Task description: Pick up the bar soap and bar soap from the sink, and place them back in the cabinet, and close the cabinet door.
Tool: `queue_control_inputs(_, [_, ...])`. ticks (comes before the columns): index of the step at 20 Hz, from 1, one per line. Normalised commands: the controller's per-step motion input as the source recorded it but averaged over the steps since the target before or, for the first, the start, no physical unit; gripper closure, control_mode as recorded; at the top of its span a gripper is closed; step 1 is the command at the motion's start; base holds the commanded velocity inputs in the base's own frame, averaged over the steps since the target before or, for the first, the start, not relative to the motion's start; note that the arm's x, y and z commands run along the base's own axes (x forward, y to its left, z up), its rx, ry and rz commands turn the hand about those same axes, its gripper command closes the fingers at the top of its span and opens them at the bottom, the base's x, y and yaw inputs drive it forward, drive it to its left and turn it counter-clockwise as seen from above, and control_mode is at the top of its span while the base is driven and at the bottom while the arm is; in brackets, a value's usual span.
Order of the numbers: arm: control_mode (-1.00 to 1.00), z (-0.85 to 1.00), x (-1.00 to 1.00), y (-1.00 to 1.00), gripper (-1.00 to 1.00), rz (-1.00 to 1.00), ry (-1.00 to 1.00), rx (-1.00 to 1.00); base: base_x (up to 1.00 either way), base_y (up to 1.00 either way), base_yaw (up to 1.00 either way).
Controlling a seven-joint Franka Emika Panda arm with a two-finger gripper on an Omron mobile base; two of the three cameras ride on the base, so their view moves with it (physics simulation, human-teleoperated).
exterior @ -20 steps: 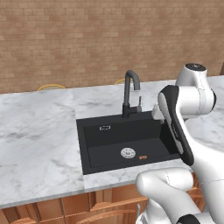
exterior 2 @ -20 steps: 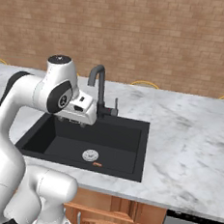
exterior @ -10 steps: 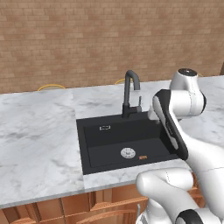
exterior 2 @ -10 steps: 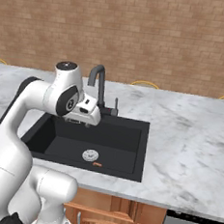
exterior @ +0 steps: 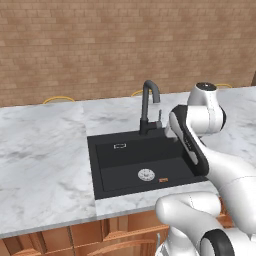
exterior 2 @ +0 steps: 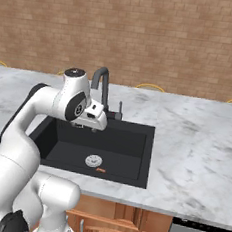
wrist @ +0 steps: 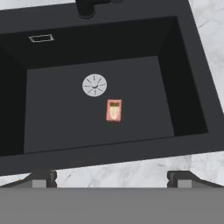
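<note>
We hold the gripper (wrist: 109,177) over the sink's (wrist: 192,83) near rim, jaws apart, nothing between them. We count 1 soap (wrist: 113,110), pink with a paler bar apparently on top, flat on the floor just beside the drain (wrist: 94,85). It lies low; our fingers may scrape or nudge it aside.

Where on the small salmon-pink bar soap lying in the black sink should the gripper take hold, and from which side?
Come straight down from above and close across the short sides of the salmon-pink bar soap. It lies flat on the floor of the black sink, beside the round silver drain, clear of the walls. The gripper hangs open above the near rim.
</note>
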Motion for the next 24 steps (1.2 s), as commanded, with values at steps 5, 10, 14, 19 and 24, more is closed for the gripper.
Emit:
queue_control_inputs(5, [-1.00, -0.19, 0.09, 0.00, -1.00, 0.00, 0.01, 0.00, 0.00, 0.00, 0.00])
queue_control_inputs(10, [-1.00, -0.20, 0.18, 0.00, -1.00, 0.00, 0.01, 0.00, 0.00, 0.00, 0.00])
queue_control_inputs(14, [-1.00, -0.16, 0.29, 0.00, -1.00, 0.00, 0.02, 0.00, 0.00, 0.00, 0.00])
queue_control_inputs(19, [-1.00, -0.12, 0.22, -0.01, -1.00, 0.00, 0.02, 0.00, 0.00, 0.00, 0.00])
queue_control_inputs(24, [-1.00, -0.12, 0.21, 0.00, -1.00, 0.00, 0.06, 0.00, 0.00, 0.00, 0.00])
